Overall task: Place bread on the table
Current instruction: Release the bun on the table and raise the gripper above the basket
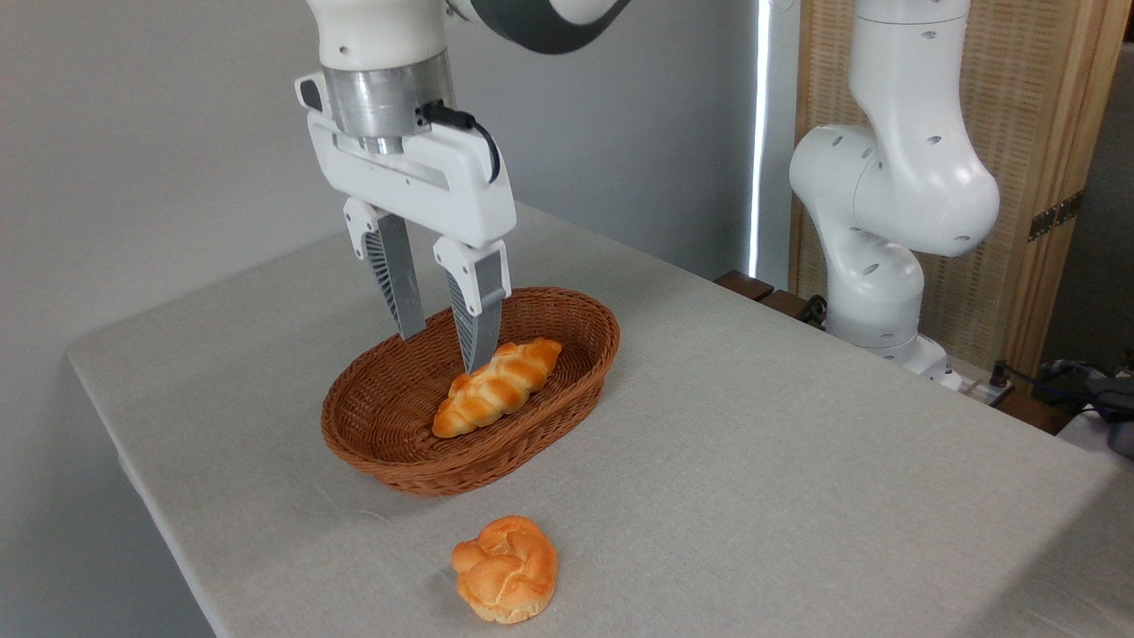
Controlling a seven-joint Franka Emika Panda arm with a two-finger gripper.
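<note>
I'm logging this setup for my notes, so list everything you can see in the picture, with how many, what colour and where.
knotted bun: one, orange-golden, on the table in front of the basket
braided loaf: one, golden, lying inside the basket
wicker basket: one, brown, oval, mid-table
table: one, light grey cloth surface
wooden screen: one, light wood, behind the table at right
cables: dark, at the right edge
arm: one, white, base at right
hand: one, white with grey fingers, open, empty, above the basket

You see a glossy golden bun [505,570] on the matt, cloth-like grey table [797,461]. The brown basket [390,425] is woven wicker; the loaf [496,386] shines. The gripper [440,352] looks smooth white plastic under a metal collar [385,102].
</note>
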